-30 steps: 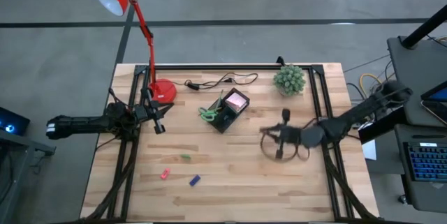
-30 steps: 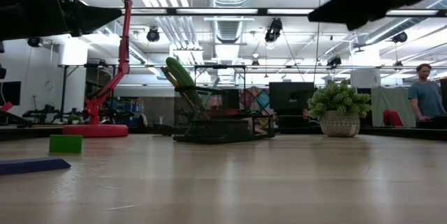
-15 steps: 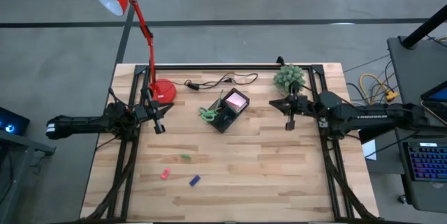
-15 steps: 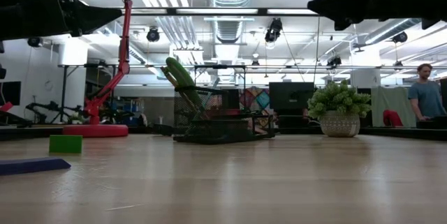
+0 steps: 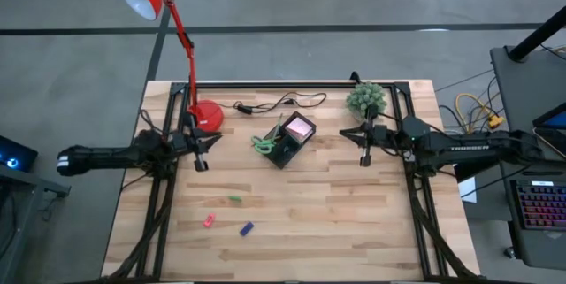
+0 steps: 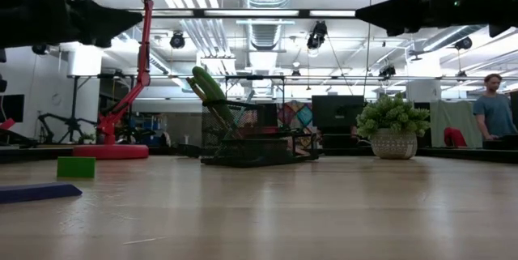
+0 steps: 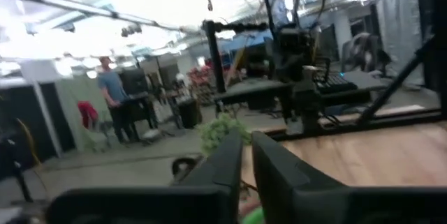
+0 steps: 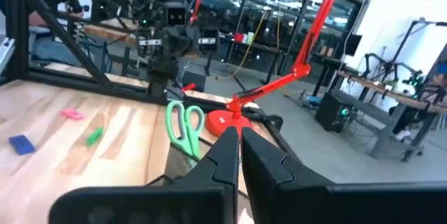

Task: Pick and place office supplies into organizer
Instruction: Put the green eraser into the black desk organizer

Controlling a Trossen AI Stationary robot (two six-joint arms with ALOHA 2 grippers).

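The black organizer (image 5: 285,145) stands mid-table with the pink sticky-note pad (image 5: 300,127) in it and the green-handled scissors (image 5: 262,144) sticking up from its left side, handles (image 8: 183,123) upward. A green piece (image 5: 235,199), a red piece (image 5: 209,220) and a blue piece (image 5: 247,228) lie on the near-left boards. My left gripper (image 5: 201,153) hovers shut at the table's left, by the lamp base. My right gripper (image 5: 364,149) hovers shut at the right, near the plant. Pencil and pen are not visible.
A red desk lamp has its round base (image 5: 207,115) at the far left, with a black cable (image 5: 281,103) running along the far edge. The potted green plant (image 5: 367,100) sits far right. Black frame rails (image 5: 159,204) border both sides. A person (image 6: 490,106) stands beyond the table.
My right gripper has risen a little from well above the table's middle-right part, toward the far right, and now hovers level beside the plant. The organizer and the loose pieces have stayed put.
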